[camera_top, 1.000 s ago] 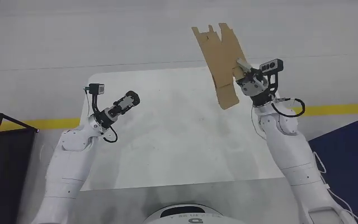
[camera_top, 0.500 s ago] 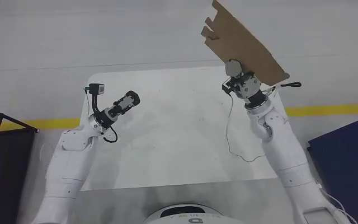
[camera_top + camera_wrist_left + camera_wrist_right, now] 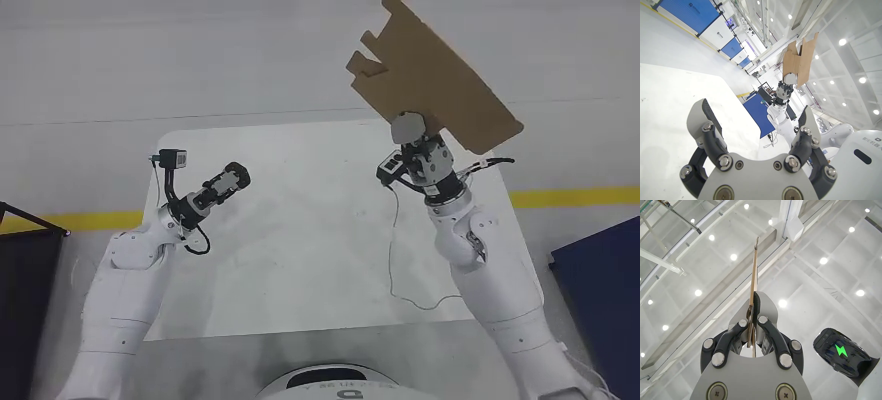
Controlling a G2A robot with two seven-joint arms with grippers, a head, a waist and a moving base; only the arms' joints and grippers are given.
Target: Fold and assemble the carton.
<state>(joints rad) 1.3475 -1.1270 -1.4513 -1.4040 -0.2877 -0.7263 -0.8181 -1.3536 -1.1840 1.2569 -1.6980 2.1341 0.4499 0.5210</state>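
Right gripper (image 3: pixel 408 128) has shifted a bit toward the table's middle since half a second ago, and the carton (image 3: pixel 440 75) has swung with it, its notched end now lower in the top view; a second ago the carton hung steeper, beside the table's far right edge. Left gripper (image 3: pixel 238 177) unchanged, over the left part of the table (image 3: pixel 300 250), jaws wide open, holding nothing. Carton is held aloft above the far right corner; its long axis runs diagonally from the notched flaps at far left to a plain corner at near right. Flat brown cardboard, unfolded, slots cut between the flaps. Right jaws are clamped tight on its lower edge, seen edge-on in the right wrist view (image 3: pixel 754 272).
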